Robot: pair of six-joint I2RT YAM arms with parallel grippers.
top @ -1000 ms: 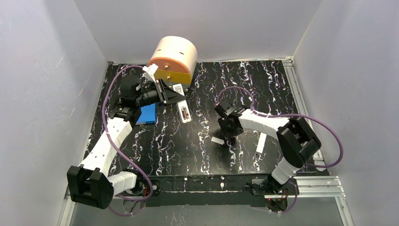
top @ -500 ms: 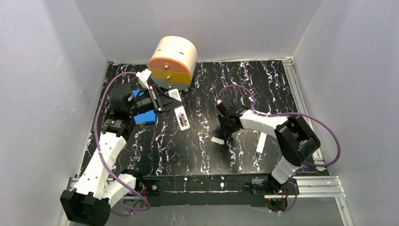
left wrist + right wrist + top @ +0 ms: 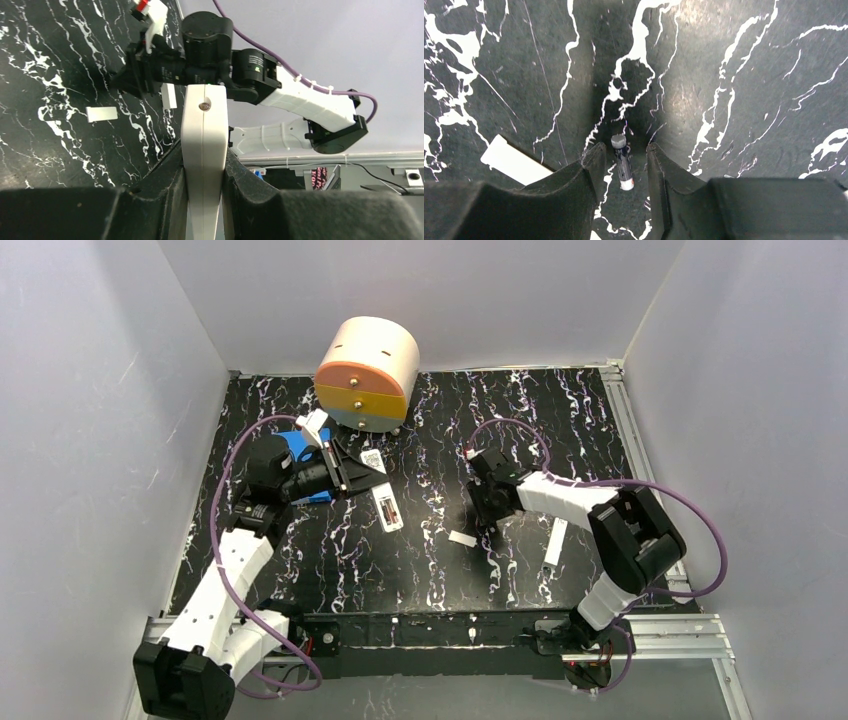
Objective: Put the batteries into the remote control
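My left gripper (image 3: 352, 472) is shut on the remote control (image 3: 385, 502), gripping its label end. The remote's plain back faces up, and its open compartment has a battery inside. In the left wrist view the remote (image 3: 204, 130) stands edge-on, clamped between both fingers of the left gripper (image 3: 204, 161). My right gripper (image 3: 490, 512) points down at the table. In the right wrist view one battery (image 3: 622, 161) lies on the table between the parted fingers of the right gripper (image 3: 624, 152), touching neither. I can see a second battery in the remote.
A small white cover piece (image 3: 462, 538) lies left of the right gripper and shows in the right wrist view (image 3: 514, 162). A long white bar (image 3: 553, 542) lies to the right. A round cream and orange drum (image 3: 368, 375) stands at the back. A blue block (image 3: 300, 450) sits under the left arm.
My left arm has carried the remote a little nearer and away from the drum. My right gripper has stayed almost still over the battery.
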